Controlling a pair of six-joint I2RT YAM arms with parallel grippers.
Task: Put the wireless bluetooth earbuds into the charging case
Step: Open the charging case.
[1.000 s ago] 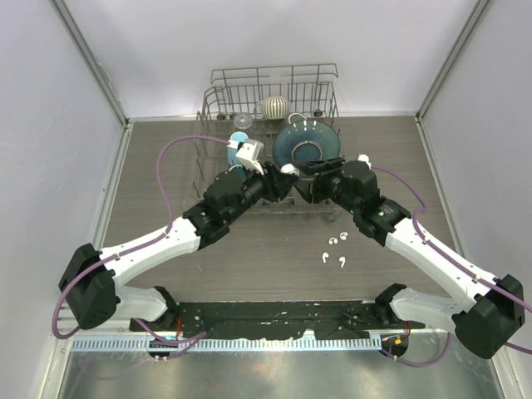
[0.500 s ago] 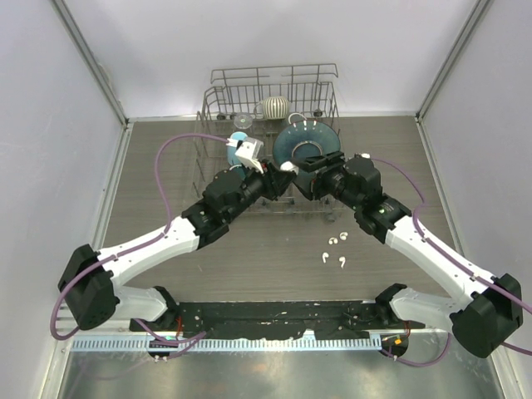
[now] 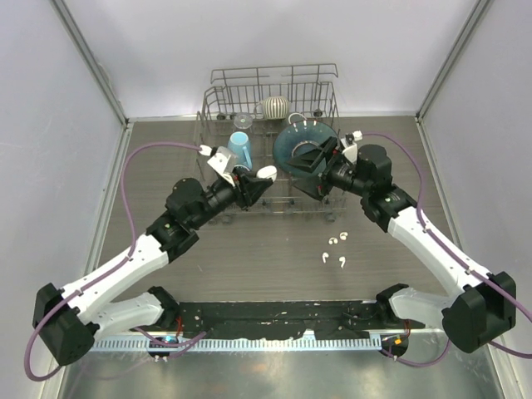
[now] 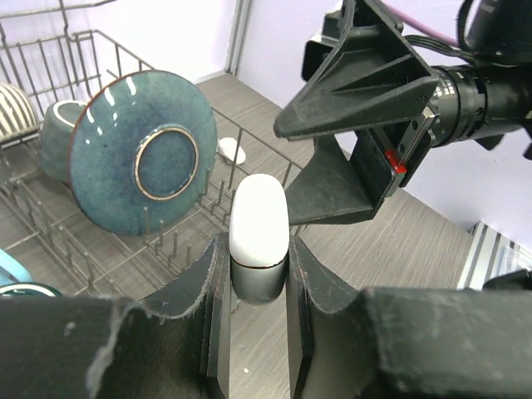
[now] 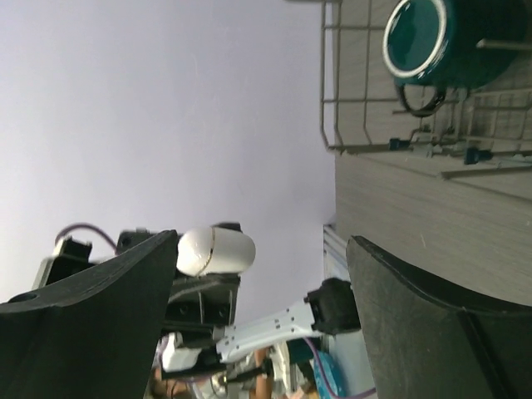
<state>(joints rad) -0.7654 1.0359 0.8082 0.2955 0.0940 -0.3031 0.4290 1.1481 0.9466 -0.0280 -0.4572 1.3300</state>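
Note:
A white pebble-like charging case (image 3: 266, 173) (image 4: 259, 226) sticks out closed from my left gripper (image 3: 259, 178) (image 4: 258, 249), which is shut on its lower half above the front of the dish rack. My right gripper (image 3: 312, 161) (image 5: 262, 287) faces it from the right with jaws wide open and nothing between them; the case (image 5: 214, 251) shows beyond its left finger, apart from it. Several tiny white earbuds (image 3: 335, 239) lie loose on the table, in front of the rack and below my right arm.
A wire dish rack (image 3: 218, 108) stands at the back with a blue-green plate (image 3: 301, 146) (image 4: 141, 160), a light blue cup (image 3: 241, 148), a striped bowl (image 3: 274, 106) and a teal mug (image 5: 424, 37). A small white object (image 4: 231, 150) lies on the table beyond the rack.
Both grippers met at the case earlier. The right gripper has opened; the left arm has pulled back left, keeping the case.

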